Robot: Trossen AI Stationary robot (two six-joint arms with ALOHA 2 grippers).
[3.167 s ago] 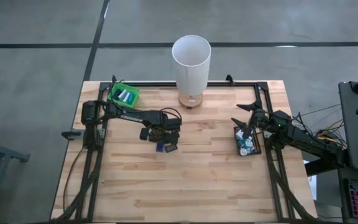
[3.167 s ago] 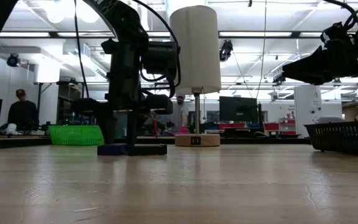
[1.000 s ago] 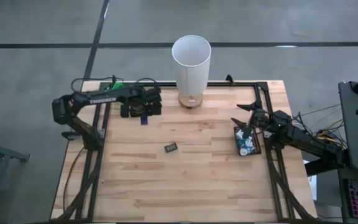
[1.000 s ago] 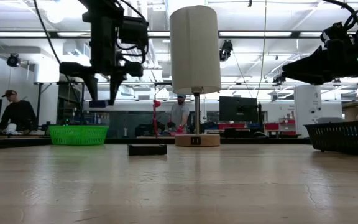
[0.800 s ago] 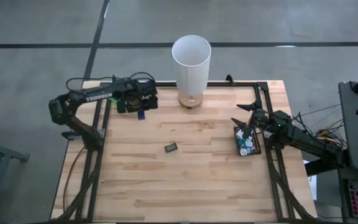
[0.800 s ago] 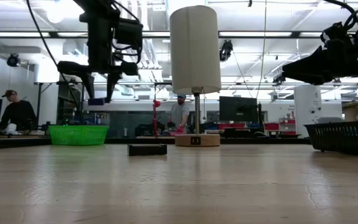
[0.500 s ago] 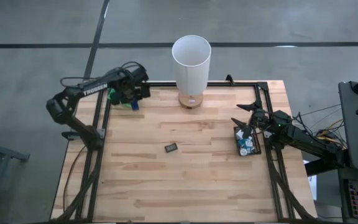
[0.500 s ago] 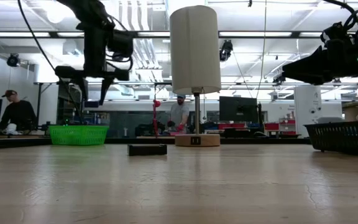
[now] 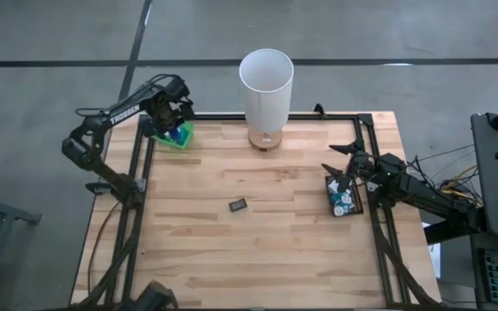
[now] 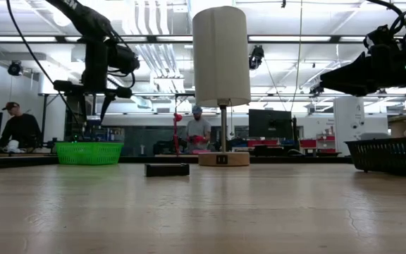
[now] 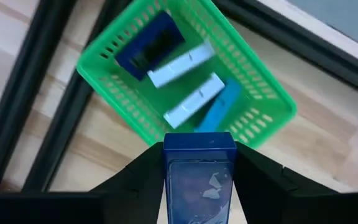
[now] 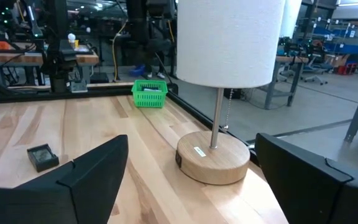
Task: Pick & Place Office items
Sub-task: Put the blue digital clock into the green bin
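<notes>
High view: a wooden worktop [image 9: 258, 225] framed by a black rail. Nearest the front edge, toward the centre, lies a small dark item [image 9: 239, 205], alone and well apart from both arms. At the right edge sits a black tray [image 9: 329, 197] holding several small office items [image 9: 344, 203] in white, teal and dark tones; the right gripper [image 9: 341, 166] hangs just behind it, its fingers spread wide and empty. At the middle of the far edge stands a lamp with a tall white shade [image 9: 266, 82] on a round wooden base [image 9: 264, 139]. In the far left corner rests a green basket [image 9: 182, 136], with the left gripper [image 9: 174, 130] directly above it.

Left wrist view: the fingers [image 11: 135, 177] are clenched on a dark blue rectangular item [image 11: 198, 174], held above the near rim of the green basket [image 11: 104, 81]. Inside the basket lie another dark blue piece [image 11: 151, 46], two pale grey blocks [image 11: 188, 84] and a lighter blue piece [image 11: 219, 109], packed together.

Low view: the dark item [image 10: 166, 169] lies flat on the worktop in front of the lamp base [image 10: 223, 159]; the left gripper [image 10: 94, 106] hangs clear above the green basket [image 10: 89, 152]. People [image 10: 21, 127] are visible in the room beyond.
</notes>
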